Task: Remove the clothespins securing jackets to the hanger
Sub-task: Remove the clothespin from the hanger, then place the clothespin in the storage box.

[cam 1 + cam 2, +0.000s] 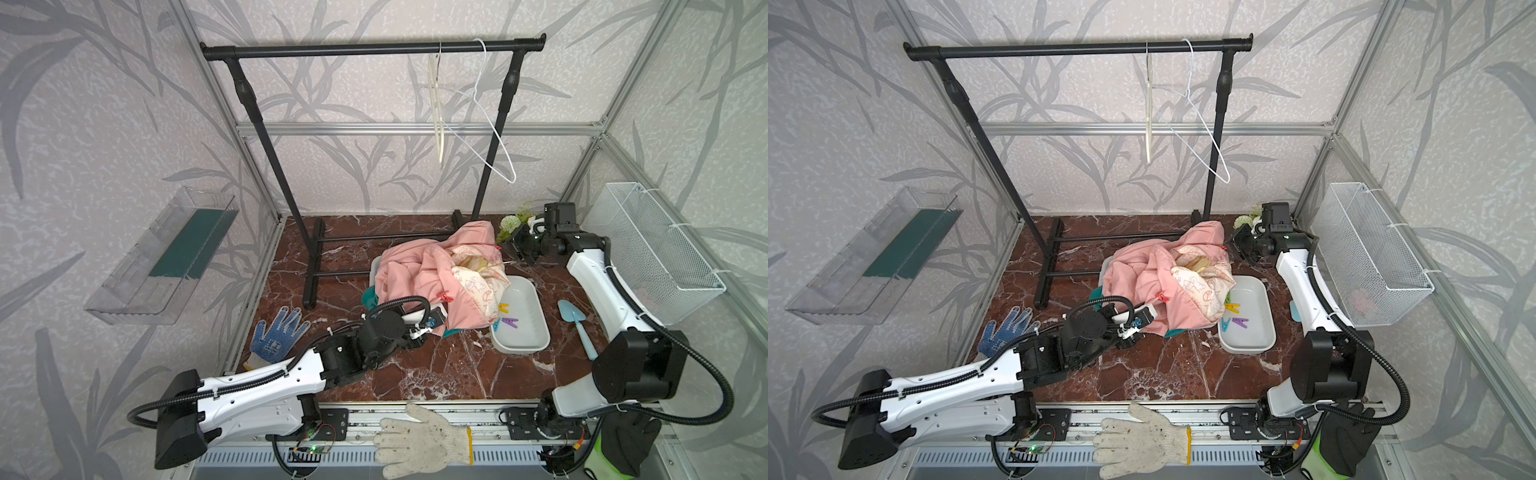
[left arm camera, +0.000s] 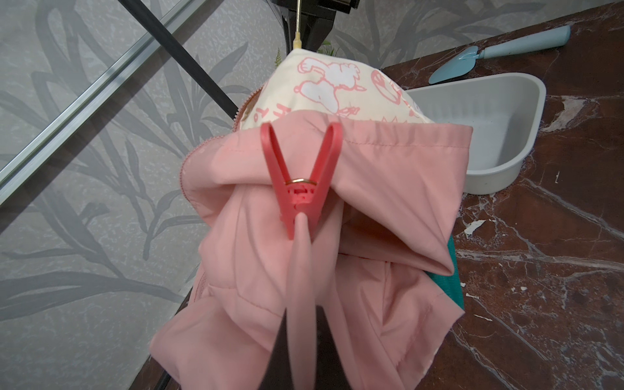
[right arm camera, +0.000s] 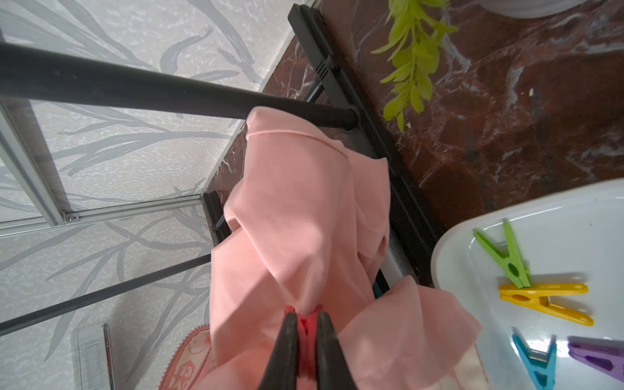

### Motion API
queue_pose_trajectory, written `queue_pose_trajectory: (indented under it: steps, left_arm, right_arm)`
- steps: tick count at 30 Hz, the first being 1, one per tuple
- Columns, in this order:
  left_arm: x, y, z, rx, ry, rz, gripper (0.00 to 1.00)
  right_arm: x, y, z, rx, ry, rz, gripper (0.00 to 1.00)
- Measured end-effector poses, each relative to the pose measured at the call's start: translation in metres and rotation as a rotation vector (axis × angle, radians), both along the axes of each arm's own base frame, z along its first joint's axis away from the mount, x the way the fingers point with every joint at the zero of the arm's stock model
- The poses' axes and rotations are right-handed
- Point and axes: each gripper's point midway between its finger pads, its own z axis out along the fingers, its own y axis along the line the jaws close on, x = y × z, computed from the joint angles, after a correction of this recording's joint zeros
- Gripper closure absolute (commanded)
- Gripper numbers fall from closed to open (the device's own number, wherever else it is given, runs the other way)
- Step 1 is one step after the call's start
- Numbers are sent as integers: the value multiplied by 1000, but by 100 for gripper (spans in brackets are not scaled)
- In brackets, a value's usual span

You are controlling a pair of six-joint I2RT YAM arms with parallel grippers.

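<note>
The pink jacket (image 1: 415, 270) lies in a heap in the middle of both top views, on the brown table (image 1: 436, 374). A teal jacket (image 2: 454, 283) shows under its edge in the left wrist view.

The left gripper (image 2: 302, 314) is at the lower edge of the heap. Its jaws are closed tight on a pink strip (image 2: 300, 263); I cannot tell if this is cloth or a hanger. A red peg (image 2: 299, 189), in the centre of the left wrist view, is clipped on the far end of the strip, with its two legs pointing up.

The right gripper (image 3: 306, 317) is at the upper right corner of the heap. At the bottom centre of the right wrist view its fingers (image 3: 287, 347) press from both sides on the other red peg (image 3: 305, 332), which bites a fold of the pink jacket.

The white tray (image 3: 574, 219), at the lower right of the heap, holds a green peg (image 3: 506, 260), a yellow peg (image 3: 543, 299), a blue peg (image 3: 537, 361) and a purple peg (image 3: 597, 358).

A cream hanger (image 1: 436, 108) and a wire hanger (image 1: 486, 120) hang on the black rail (image 1: 332, 50) near the top of the frame.
</note>
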Motion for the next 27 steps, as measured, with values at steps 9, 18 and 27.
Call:
queue_pose_trajectory:
  steps: [9, 18, 27]
  left_arm:
    - [0, 1, 0, 4, -2, 7, 100]
    - [1, 1, -1, 6, -3, 12, 100]
    - [1, 1, -2, 11, -3, 11, 100]
  right_arm:
    - [-8, -32, 6, -40, -34, -66, 99]
    - [-47, -78, -34, -173, 24, -169, 99]
    - [-98, -86, -128, -246, 244, -147, 97]
